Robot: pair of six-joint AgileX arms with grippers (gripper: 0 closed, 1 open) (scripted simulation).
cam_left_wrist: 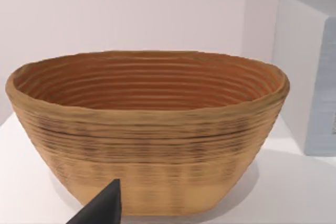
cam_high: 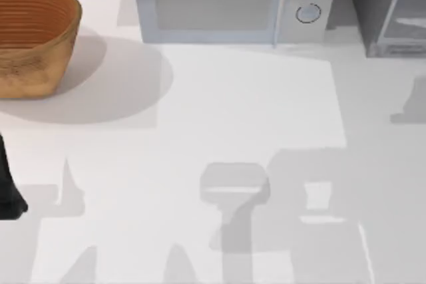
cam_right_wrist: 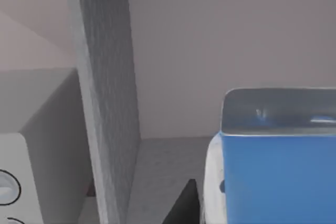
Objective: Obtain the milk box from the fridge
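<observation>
The small blue milk box with white parts (cam_right_wrist: 273, 177) sits inside the dark grey boxy fridge (cam_high: 389, 11), at the table's far right corner. The right arm's black gripper (cam_right_wrist: 184, 208) is right beside the box, and one finger (cam_right_wrist: 181, 205) almost touches it. I cannot tell if the fingers are spread or pinching. The left arm (cam_high: 8, 187) waits at the table's left edge, facing the brown woven basket (cam_left_wrist: 147, 129).

White table (cam_high: 219, 131), pale pinkish wall (cam_left_wrist: 131, 9) behind, soft grey shadows across tabletop
</observation>
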